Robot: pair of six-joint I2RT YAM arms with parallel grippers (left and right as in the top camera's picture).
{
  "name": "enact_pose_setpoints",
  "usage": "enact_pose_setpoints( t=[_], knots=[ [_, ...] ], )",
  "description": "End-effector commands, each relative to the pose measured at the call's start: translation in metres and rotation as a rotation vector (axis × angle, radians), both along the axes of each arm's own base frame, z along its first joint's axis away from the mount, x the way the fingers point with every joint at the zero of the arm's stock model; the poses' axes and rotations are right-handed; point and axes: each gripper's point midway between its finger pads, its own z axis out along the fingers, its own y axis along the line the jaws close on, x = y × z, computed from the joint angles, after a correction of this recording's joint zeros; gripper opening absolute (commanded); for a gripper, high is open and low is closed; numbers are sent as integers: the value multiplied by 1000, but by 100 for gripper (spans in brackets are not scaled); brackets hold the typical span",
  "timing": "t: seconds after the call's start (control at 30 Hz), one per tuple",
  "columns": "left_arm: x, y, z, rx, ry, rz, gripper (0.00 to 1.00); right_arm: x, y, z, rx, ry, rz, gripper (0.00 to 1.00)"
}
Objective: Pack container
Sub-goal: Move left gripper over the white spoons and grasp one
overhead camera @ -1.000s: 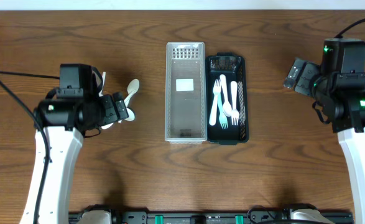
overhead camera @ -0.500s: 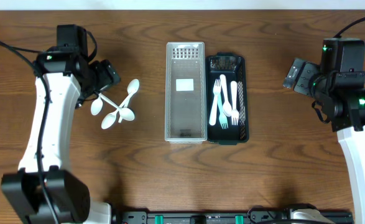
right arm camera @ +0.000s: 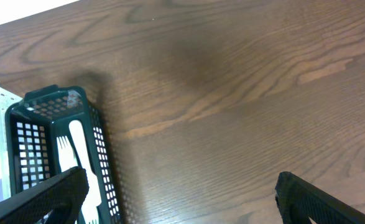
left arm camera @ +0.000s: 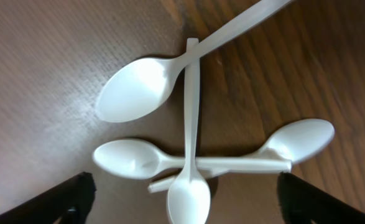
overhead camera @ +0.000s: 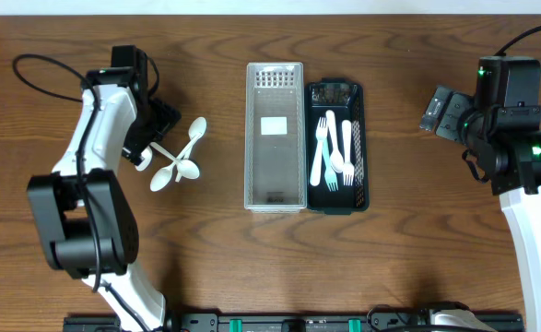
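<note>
Four spoons [left arm camera: 191, 163] crossed under left tool [left arm camera: 182, 202], seemingly spread.

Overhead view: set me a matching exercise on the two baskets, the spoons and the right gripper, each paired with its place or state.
Things:
1. white basket
2. dark basket
3. spoons
4. right gripper

Places or states:
a. loose on the table, left of both baskets
b. holds the white forks
c. no cutlery inside
d. right of both baskets, open, holding nothing

Pairs: 1-c, 2-b, 3-a, 4-d
</note>
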Motion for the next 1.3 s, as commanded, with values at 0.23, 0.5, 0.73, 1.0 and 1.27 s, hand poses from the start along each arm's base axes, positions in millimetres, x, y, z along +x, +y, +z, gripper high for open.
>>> enact_pose_setpoints(
  t=[0.23, 0.5, 0.73, 1.0, 1.27],
  knots=[
    [-3, 5, -44, -7, 105, 75, 85, 0, -4, 1, -14, 1, -4, 99],
    [-3, 6, -57, -8, 126, 74, 70, 0, -4, 1, -14, 1, -4, 99],
    [2, 6, -58, -6, 102, 74, 64, 0, -4, 1, -14, 1, -4, 99],
    [1, 6, -64, -6, 118, 74, 64, 0, -4, 1, -14, 1, -4, 99],
    [1, 7, -71, -3, 126, 29, 64, 0, -4, 1, -14, 1, -4, 99]
  ],
)
